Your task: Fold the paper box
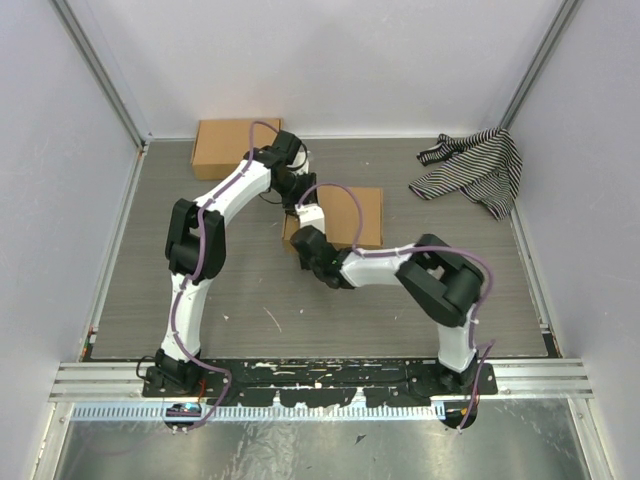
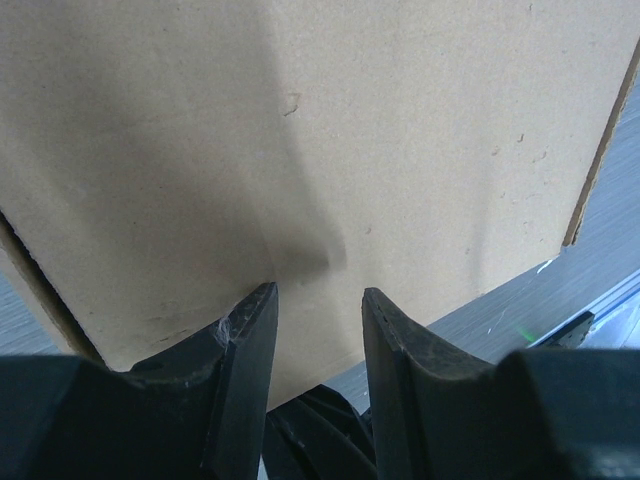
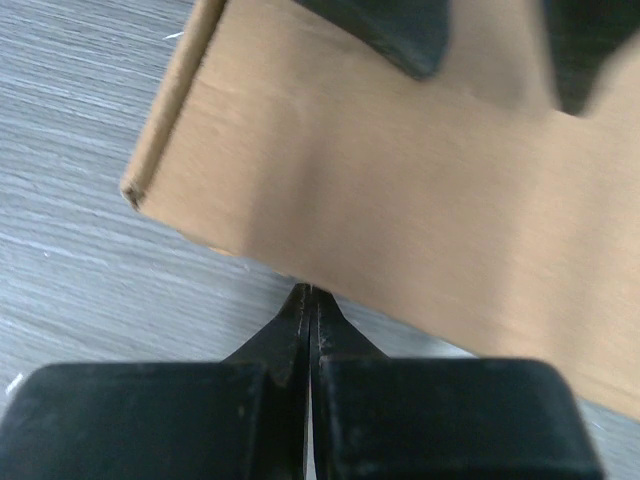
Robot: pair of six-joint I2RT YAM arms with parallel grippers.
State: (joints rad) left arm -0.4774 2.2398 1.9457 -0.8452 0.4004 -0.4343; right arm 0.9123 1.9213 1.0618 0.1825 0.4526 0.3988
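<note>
The paper box (image 1: 352,214) is a brown cardboard mailer, folded into a shallow closed box, lying mid-table. My left gripper (image 1: 303,207) hovers over its left end. In the left wrist view the left gripper (image 2: 318,300) is open and empty, with the box's top panel (image 2: 330,150) filling the view. My right gripper (image 1: 299,238) sits at the box's near left edge. In the right wrist view the right gripper (image 3: 311,291) is shut with nothing in it, its tips at the near edge of the box (image 3: 400,200). The left gripper's fingers (image 3: 395,30) show above the box.
A second brown cardboard box (image 1: 232,146) lies at the back left by the wall. A black-and-white striped cloth (image 1: 475,170) lies at the back right. Walls enclose the grey table (image 1: 200,290) on three sides.
</note>
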